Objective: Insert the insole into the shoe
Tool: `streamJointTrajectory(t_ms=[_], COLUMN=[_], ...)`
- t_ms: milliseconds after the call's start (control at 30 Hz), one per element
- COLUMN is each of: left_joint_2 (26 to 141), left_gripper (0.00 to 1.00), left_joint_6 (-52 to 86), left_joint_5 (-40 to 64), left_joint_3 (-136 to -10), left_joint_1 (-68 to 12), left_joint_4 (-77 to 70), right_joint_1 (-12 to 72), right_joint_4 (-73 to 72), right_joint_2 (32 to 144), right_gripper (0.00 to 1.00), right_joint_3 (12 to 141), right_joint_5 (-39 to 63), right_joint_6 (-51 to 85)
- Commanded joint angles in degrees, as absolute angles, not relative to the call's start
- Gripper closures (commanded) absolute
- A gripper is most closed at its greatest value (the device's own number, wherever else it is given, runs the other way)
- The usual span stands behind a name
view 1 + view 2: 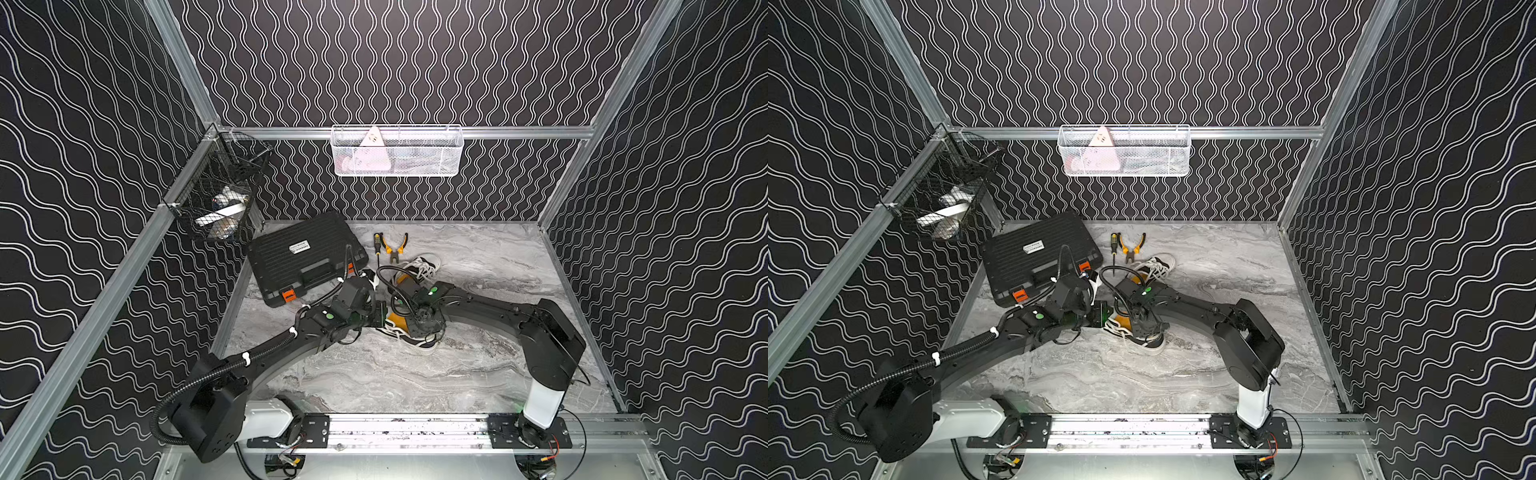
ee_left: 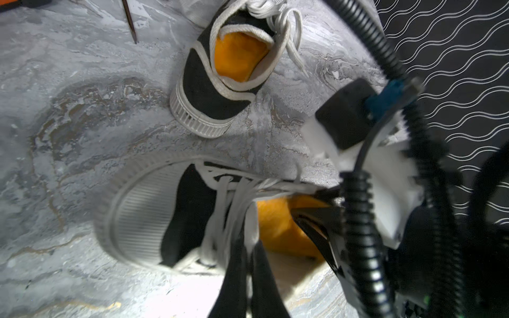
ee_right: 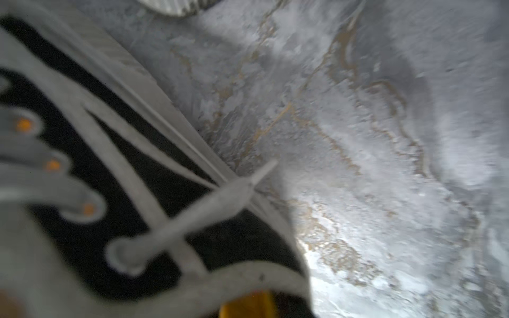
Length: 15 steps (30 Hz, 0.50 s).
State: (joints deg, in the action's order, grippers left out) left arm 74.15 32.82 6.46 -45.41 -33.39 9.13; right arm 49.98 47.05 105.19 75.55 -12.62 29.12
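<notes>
We set 6 o'c at the base rail (image 1: 407, 428) and 12 at the back wall. L arm (image 1: 270, 353) starts approx 7 o'c, R arm (image 1: 486, 307) approx 5 o'c. Both reach in and meet over the near shoe (image 1: 422, 345), which lies on the marble table (image 1: 478, 374) abt mid-dial. L gripper (image 2: 249, 242) is clenched tight, fingers (image 2: 234, 275) pinching a white strip at the shoe's throat; tongue or lace, we can't tell which. R gripper (image 2: 300, 217) dips into the shoe opening from the 4 o'c side. Its jaws are parted and opening, though the tips are dark and partly hidden. The orange insole (image 2: 278, 220) sits inside the near shoe, showing thru the opening under the R gripper; how flat it lies we can't say. R wrist view is blurred: black canvas, white laces (image 3: 179, 228), table beyond. Twd 12 o'c, a little apart from the near shoe, sits the far shoe (image 1: 422, 266) w/ its own orange liner (image 2: 237, 55). Beyond it a screwdriver (image 1: 377, 243) and pliers (image 1: 395, 247) lie side by side, w/ a black tool case (image 1: 299, 257) at approx 10 o'c. White basket (image 1: 436, 162) hangs on the back wall at 12, black basket (image 1: 195, 208) on the side rail at 10.
</notes>
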Motion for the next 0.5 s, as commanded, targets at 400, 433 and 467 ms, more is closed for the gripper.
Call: streamJointTrajectory(t_ms=[400,433,467], left_joint_2=[74.3,74.51,74.74], left_gripper=[1.0,1.0,1.0], left_joint_6=[35.0,35.14,35.21], left_joint_5=[1.3,1.16,1.01], left_joint_3=[-43.58,-43.52,-43.51], left_joint_1=[-36.35,-36.69,-36.83], left_joint_4=[6.1,5.94,5.8], right_joint_1=[50.03,50.01,50.07], right_joint_4=[52.14,51.55,50.46], right_joint_2=[100.61,100.71,100.69], right_gripper=[0.34,0.34,0.34], right_joint_3=[78.37,78.03,77.35], right_joint_5=[-17.95,-16.93,-15.48], right_joint_6=[33.03,32.89,32.86])
